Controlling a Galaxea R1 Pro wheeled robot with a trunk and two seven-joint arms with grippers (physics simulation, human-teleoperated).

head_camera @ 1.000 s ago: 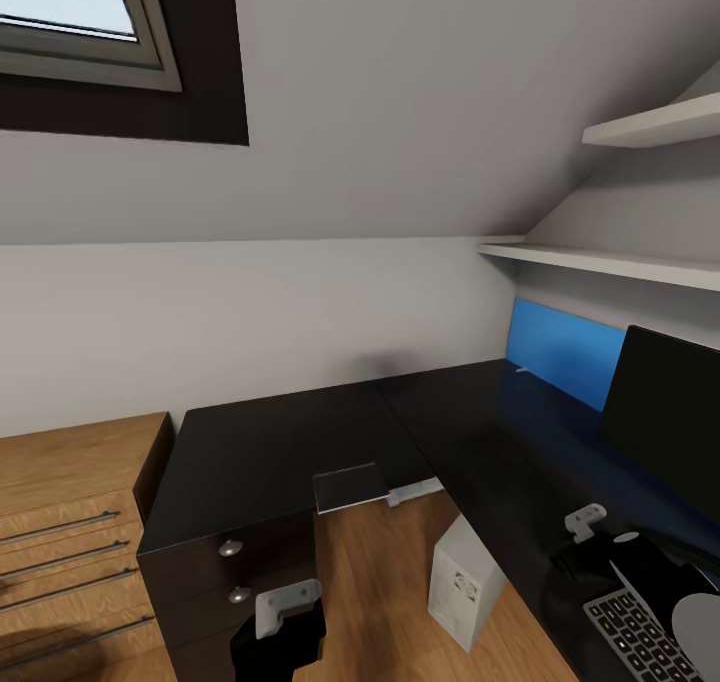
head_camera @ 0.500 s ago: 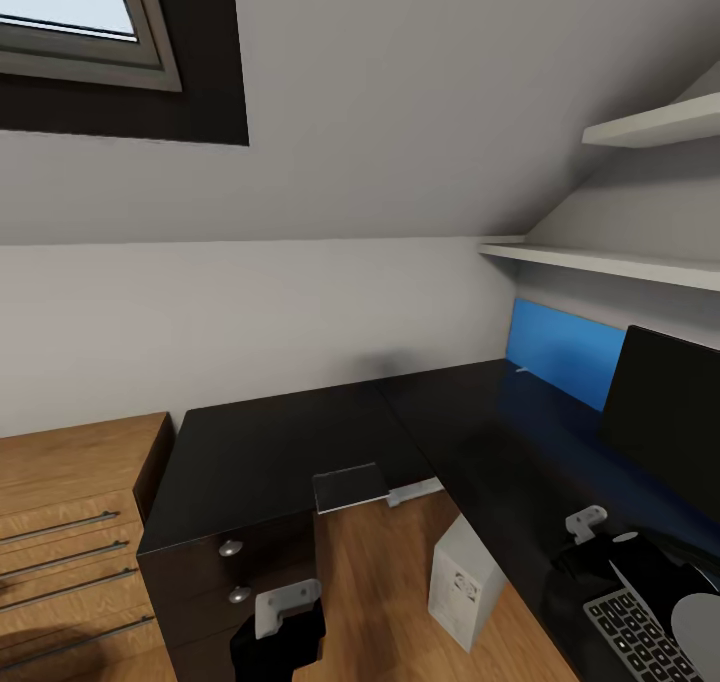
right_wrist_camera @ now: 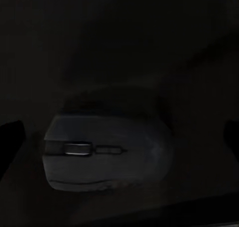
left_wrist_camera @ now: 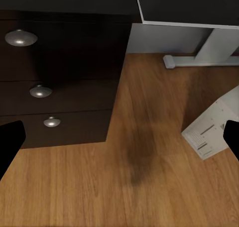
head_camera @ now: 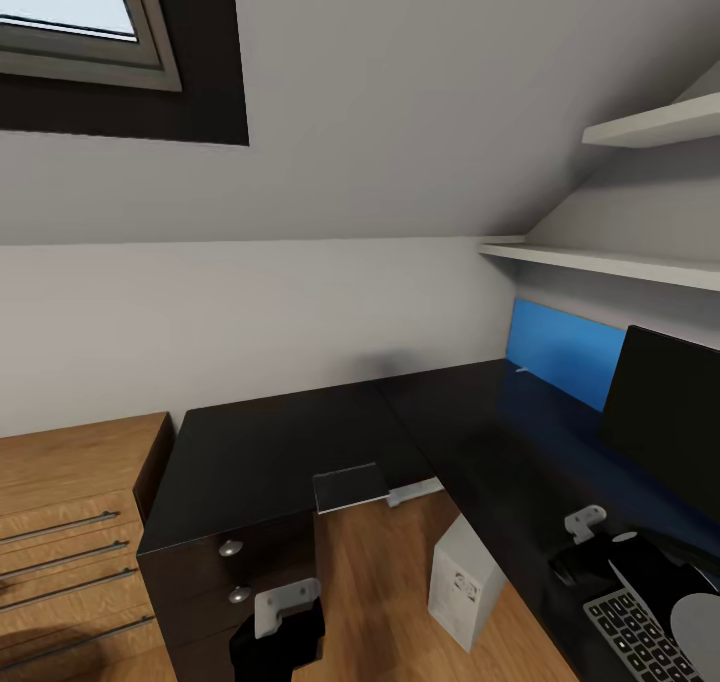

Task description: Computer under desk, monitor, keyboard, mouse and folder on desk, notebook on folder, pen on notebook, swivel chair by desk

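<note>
No writing was readable; the computer (head_camera: 464,582) carried a blurred label. The right gripper (right_wrist_camera: 119,132) hung spread open, the mouse (right_wrist_camera: 107,154) lying on the desk (head_camera: 280,452) between its fingertips, keyboard (head_camera: 640,634) just beside. The left gripper (left_wrist_camera: 119,137) gaped wide over the floor.

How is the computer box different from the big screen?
The computer is light grey; the monitor is black. The computer is a small boxy tower; the monitor is wide and flat. The computer stands down on the wooden floor; the monitor stands up on the desk. Both are at the same desk.
</note>
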